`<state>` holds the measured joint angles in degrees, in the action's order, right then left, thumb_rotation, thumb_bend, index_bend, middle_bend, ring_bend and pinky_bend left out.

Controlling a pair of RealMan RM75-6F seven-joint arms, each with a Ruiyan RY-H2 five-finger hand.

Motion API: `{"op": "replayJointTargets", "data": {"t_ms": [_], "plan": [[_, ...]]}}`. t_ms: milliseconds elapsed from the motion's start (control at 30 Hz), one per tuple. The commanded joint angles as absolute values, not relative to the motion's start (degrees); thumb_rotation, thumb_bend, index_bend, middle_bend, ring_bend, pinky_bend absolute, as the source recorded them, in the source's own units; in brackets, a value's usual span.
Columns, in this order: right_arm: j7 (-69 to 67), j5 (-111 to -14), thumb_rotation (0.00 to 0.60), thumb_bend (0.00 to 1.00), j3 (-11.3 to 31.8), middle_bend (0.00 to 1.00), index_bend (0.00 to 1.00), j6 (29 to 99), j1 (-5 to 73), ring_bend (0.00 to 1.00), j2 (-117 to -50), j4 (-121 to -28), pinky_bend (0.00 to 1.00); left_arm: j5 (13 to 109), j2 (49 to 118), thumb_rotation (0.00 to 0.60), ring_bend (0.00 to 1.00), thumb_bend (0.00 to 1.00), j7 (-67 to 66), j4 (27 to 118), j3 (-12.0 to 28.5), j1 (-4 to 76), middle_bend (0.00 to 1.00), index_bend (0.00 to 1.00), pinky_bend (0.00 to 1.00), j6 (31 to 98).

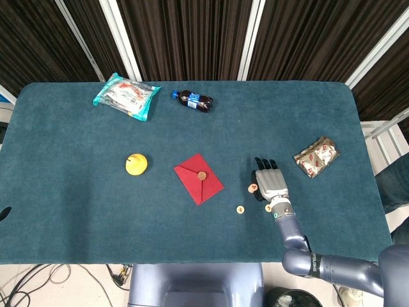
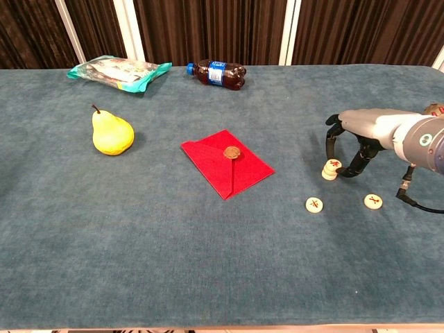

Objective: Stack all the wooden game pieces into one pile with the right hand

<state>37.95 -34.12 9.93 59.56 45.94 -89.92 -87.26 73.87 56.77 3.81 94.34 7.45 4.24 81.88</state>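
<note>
Chest view showed a short stack (image 2: 331, 168) of wooden pieces, approx two high, red mark on top, sitting on the tabletop (image 2: 173, 229) at right-center. The right robot hand (image 2: 357, 139) arched over it, fingers (image 2: 330, 136) curled down on either side of the stack, tips at or just beside it; contact couldn't be confirmed, so whether it gripped the stack couldn't be told. Two more pieces lay flat w/ red marks up: one (image 2: 315, 205) near the stack on the camera side, the other (image 2: 373, 201) to its right, below the wrist. Those two were apart from each other and from the stack.

Head view gave the same layout from above: robot hand (image 1: 270, 182) palm-down, stack (image 1: 252, 188) at its left edge, one loose piece (image 1: 240, 209) nearer the robot; the other loose piece was visible just beside the wrist.

Further out: a red envelope (image 2: 227, 161) w/ a round brown seal lay flat mid-tabletop, left of the stack. A yellow pear (image 2: 111, 133) stood upright further left. A dark soda bottle (image 2: 216, 73) w/ blue label lay on its side near the far edge, and a teal snack bag (image 2: 119, 71) lay left of it. A crinkled foil packet (image 1: 316, 156) w/ red print sat right of the robot hand, apart from it.

Left robot hand wasn't seen in either view, except for a black fingertip at the head view's left edge.
</note>
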Motion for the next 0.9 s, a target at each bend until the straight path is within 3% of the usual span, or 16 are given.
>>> {"op": "replayJointTargets", "data": {"t_ms": [33, 433, 667, 900], "plan": [[38.0, -34.1, 0.600, 0.42, 9.9, 0.00, 0.46, 59.6, 46.0, 0.00, -89.9, -87.3, 0.01, 73.9, 56.8, 0.600, 0.00, 0.15, 3.8, 94.3, 7.4, 4.2, 0.00, 0.08, 0.00, 81.9], [38.1, -35.3, 0.600, 0.42, 10.2, 0.00, 0.46, 61.2, 46.0, 0.00, -88.9, -89.7, 0.01, 73.9, 56.8, 0.600, 0.00, 0.15, 3.8, 94.3, 7.5, 4.3, 0.00, 0.08, 0.00, 81.8], [38.8, -36.7, 0.600, 0.41, 10.4, 0.00, 0.40, 64.2, 45.5, 0.00, -87.7, -94.2, 0.01, 74.0, 56.8, 0.600, 0.00, 0.15, 4.1, 94.4, 7.5, 4.3, 0.00, 0.08, 0.00, 81.8], [38.1, -44.9, 0.600, 0.37, 7.0, 0.00, 0.35, 68.5, 43.1, 0.00, -86.6, -99.7, 0.00, 74.2, 56.7, 0.600, 0.00, 0.15, 4.3, 94.4, 7.4, 4.4, 0.00, 0.08, 0.00, 81.6]]}}
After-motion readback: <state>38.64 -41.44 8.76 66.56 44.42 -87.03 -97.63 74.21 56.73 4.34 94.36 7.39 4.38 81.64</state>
